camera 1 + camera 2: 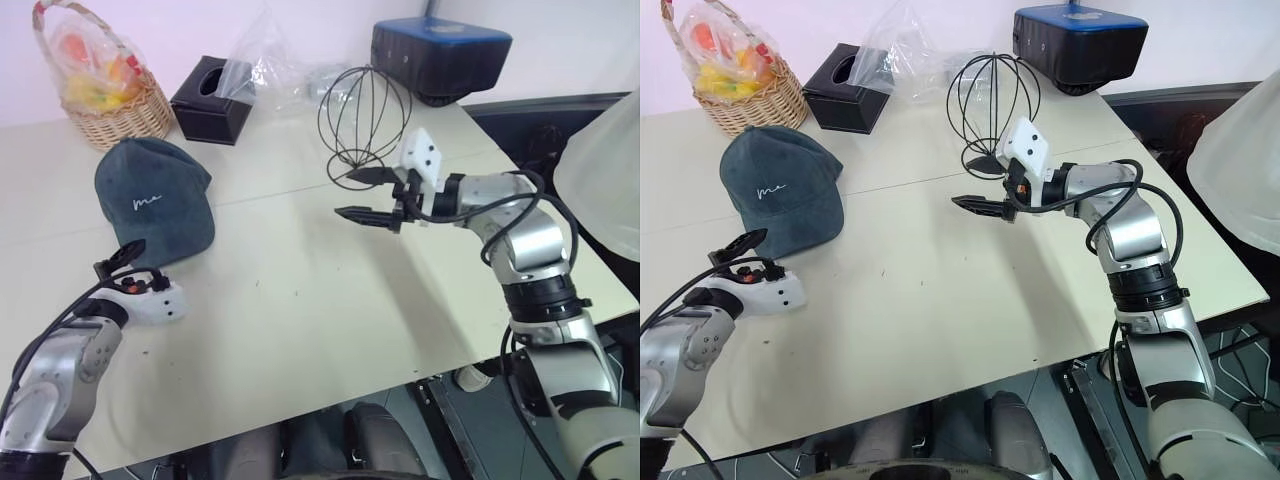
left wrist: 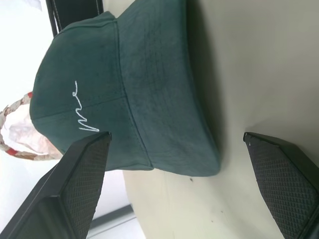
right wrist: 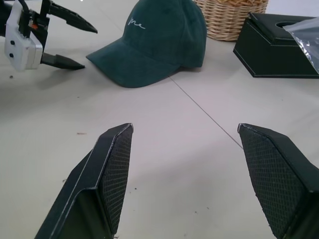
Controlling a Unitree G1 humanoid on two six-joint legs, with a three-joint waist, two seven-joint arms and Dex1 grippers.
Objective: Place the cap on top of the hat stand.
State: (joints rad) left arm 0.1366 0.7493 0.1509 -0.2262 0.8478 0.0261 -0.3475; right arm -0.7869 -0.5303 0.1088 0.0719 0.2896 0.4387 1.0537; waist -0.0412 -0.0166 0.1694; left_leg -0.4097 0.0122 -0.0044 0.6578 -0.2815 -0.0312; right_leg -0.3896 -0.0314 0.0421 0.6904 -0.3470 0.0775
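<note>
The cap (image 1: pixel 153 203) lies flat on the pale table (image 1: pixel 300 300), towards the robot's left, its brim pointing at the near edge and its white cursive stitching facing up. Just in front of the brim hangs the left gripper (image 1: pixel 128 262), its two black fingers spread wide and holding nothing, the brim's edge lined up between them in the left wrist view. The hat stand (image 1: pixel 363 125) sits well apart from the cap, further back and to the right on the table, bare of any hat. The right gripper (image 1: pixel 362 196) hovers just in front of the stand, pointing left across the table, its fingers also parted and empty. Behind the cap stand a wicker basket (image 1: pixel 108 100) and a black tissue box (image 1: pixel 211 99), with a crumpled clear plastic bag (image 1: pixel 265 60) beside them and a dark blue case (image 1: pixel 441 55) at the far right corner.
</note>
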